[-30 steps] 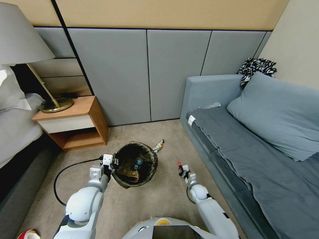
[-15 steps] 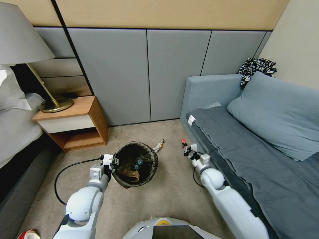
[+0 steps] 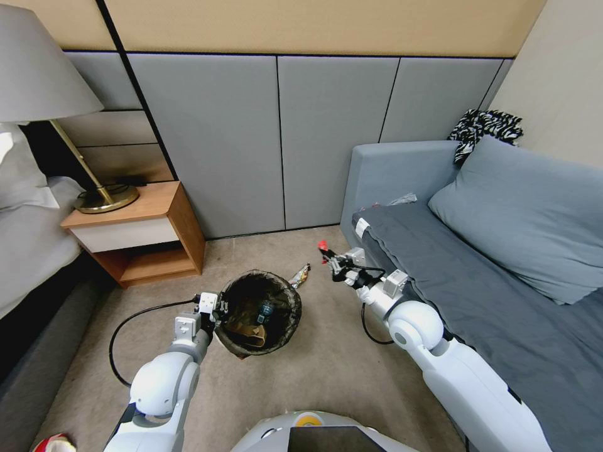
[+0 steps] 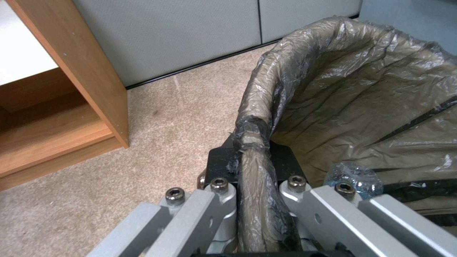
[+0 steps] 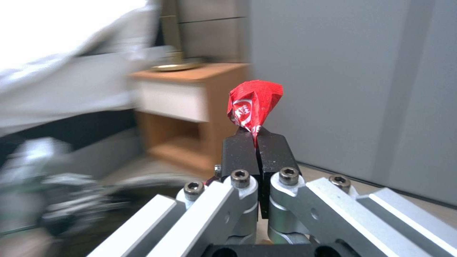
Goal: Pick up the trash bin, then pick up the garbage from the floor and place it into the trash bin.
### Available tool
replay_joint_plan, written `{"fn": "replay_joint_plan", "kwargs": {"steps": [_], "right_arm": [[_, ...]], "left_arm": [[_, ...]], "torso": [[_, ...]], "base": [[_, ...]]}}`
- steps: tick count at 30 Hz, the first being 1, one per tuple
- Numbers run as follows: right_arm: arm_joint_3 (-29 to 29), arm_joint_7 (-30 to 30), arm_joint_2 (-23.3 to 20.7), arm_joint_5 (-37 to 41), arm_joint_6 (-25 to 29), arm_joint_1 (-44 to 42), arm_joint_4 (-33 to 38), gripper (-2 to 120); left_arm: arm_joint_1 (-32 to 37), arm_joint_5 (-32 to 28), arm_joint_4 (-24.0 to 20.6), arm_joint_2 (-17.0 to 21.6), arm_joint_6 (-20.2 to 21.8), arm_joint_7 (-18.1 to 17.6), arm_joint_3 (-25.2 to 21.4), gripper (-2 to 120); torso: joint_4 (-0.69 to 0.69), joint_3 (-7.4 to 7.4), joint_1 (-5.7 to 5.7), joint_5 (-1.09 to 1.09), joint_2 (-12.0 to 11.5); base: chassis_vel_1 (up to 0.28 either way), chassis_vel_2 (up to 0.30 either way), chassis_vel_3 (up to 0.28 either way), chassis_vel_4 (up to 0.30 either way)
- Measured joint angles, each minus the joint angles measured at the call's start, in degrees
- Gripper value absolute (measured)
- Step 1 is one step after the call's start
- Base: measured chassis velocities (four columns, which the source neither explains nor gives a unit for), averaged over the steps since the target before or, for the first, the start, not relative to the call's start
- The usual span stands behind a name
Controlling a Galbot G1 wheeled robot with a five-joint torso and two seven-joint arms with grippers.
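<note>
While left gripper (image 3: pixel 217 307) clamps trash bin (image 3: pixel 259 312) rim | right gripper (image 3: pixel 326 253) pinches red scrap (image 3: pixel 323 245), beside bin.

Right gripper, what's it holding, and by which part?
The right gripper pinches a red wrapper by its twisted lower end; the rest sticks out past the fingertips.

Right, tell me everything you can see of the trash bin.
The trash bin is small and round, lined with a crinkled black-brown plastic bag folded over its rim. It stands upright over the carpet between the nightstand and the sofa. The left pincer is clamped on the left rim, one finger inside, one outside. Inside lie a tan paper bag and a clear crumpled piece. A silvery wrapper lies just beyond it.
</note>
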Motion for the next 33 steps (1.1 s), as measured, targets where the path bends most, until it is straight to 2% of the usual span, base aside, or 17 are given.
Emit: {"fn": "replay_joint_plan", "kwargs": {"steps": [4, 6, 9, 12, 22, 24, 25, 28, 29, 33], "right_arm": [[-2.87, -0.24, 0.00, 0.13, 0.02, 1.77, -0.08, 0], [-7.27, -0.08, 0.15, 0.41, -0.11, 4.07, -0.14, 0], [-9.86, 0.55, 0.28, 0.70, -0.65, 5.10, -0.09, 0], [-15.66, 2.22, 0.16, -0.76, -1.76, 6.20, -0.50, 0], [-19.55, 2.66, -0.50, -3.72, -3.84, 5.49, -1.14, 0], [-20.40, 3.17, -0.46, -4.01, -4.03, 5.50, -1.06, 8], [-20.40, 3.17, -0.46, -4.01, -4.03, 5.50, -1.06, 8], [-21.27, 3.78, -0.14, -4.51, -4.18, 5.65, -1.27, 23], [-21.27, 3.78, -0.14, -4.51, -4.18, 5.65, -1.27, 23], [-21.58, 4.44, 0.13, -4.62, -4.43, 5.93, -1.29, 41]], "left_arm": [[-0.06, 0.01, 0.00, 0.02, 0.07, -0.07, 0.01, 4], [-0.17, 0.02, -0.03, 0.06, 0.18, -0.14, 0.05, 4], [-0.22, 0.02, -0.08, 0.10, 0.21, -0.19, 0.05, 4], [-0.22, 0.02, -0.05, 0.22, 0.24, -0.21, -0.02, 4], [-0.65, 0.02, 0.47, 0.05, 0.25, -0.23, 0.14, 4], [-0.70, 0.02, 0.58, -0.01, 0.25, -0.23, 0.22, 4], [-0.70, 0.02, 0.58, -0.01, 0.25, -0.23, 0.22, 4], [-0.72, 0.01, 0.59, 0.01, 0.26, -0.23, 0.21, 4], [-0.72, 0.01, 0.59, 0.01, 0.26, -0.23, 0.21, 4], [-0.71, -0.01, 0.59, 0.02, 0.29, -0.23, 0.07, 4]], "torso": [[0.01, 0.00, 0.00, 0.00, 0.00], [0.00, 0.00, 0.00, -0.01, 0.00], [0.00, 0.00, 0.00, -0.01, 0.00], [0.00, 0.00, 0.00, 0.00, 0.00], [-0.01, 0.00, 0.00, 0.00, 0.00], [-0.01, 0.00, 0.00, 0.00, 0.00], [-0.01, 0.00, 0.00, 0.00, 0.00], [0.00, 0.00, 0.00, 0.00, 0.00], [0.00, 0.00, 0.00, 0.00, 0.00], [0.00, 0.00, 0.00, 0.00, 0.00]], "base": [[0.000, 0.000, 0.000, 0.000], [0.000, 0.000, 0.000, 0.000], [0.000, 0.000, 0.000, 0.000], [0.000, 0.000, 0.000, 0.000], [0.000, 0.000, 0.000, 0.000], [0.000, 0.000, 0.000, 0.000], [0.000, 0.000, 0.000, 0.000], [0.000, 0.000, 0.000, 0.000], [0.000, 0.000, 0.000, 0.000], [0.000, 0.000, 0.000, 0.000]]}}
